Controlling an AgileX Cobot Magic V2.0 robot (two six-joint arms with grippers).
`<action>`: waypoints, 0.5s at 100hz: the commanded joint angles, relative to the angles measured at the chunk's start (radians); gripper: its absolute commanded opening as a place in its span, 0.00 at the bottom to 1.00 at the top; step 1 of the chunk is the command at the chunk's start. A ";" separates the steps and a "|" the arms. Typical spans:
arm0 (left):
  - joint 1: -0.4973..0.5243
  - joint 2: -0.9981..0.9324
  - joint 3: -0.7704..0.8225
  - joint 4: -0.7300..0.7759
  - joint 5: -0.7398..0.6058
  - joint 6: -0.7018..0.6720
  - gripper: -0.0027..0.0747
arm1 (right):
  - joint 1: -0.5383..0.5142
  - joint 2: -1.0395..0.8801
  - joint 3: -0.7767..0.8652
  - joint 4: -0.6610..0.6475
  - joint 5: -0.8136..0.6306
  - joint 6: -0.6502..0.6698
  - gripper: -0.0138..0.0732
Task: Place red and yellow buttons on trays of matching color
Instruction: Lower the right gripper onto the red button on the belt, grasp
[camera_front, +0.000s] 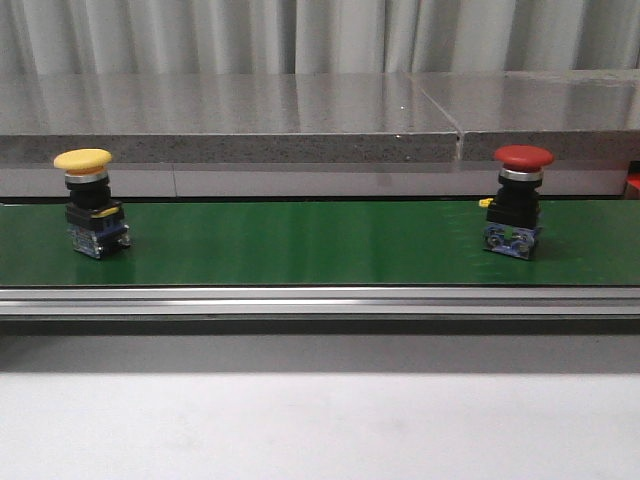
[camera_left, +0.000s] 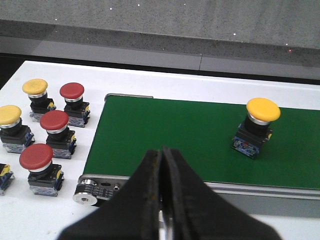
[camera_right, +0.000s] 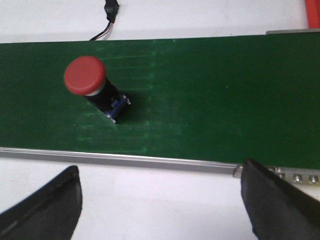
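One yellow button (camera_front: 84, 160) and one red button (camera_front: 523, 157) on belt (camera_front: 300, 245), left pincer (camera_left: 161, 165) clenched, right pincer (camera_right: 160, 200) released

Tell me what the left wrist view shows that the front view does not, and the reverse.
Only the left wrist view shows the left gripper, shut with nothing in it, and the spare red and yellow buttons standing on the white surface beside the belt's end. Only the front view shows the red button on the belt. Both show the yellow button upright on the green belt.
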 joint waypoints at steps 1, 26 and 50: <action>-0.008 0.006 -0.025 0.004 -0.079 0.003 0.01 | 0.004 0.052 -0.072 0.061 -0.050 -0.070 0.90; -0.008 0.006 -0.025 0.004 -0.079 0.003 0.01 | 0.050 0.242 -0.170 0.097 -0.038 -0.172 0.90; -0.008 0.006 -0.025 0.004 -0.079 0.003 0.01 | 0.096 0.412 -0.229 0.097 -0.090 -0.177 0.90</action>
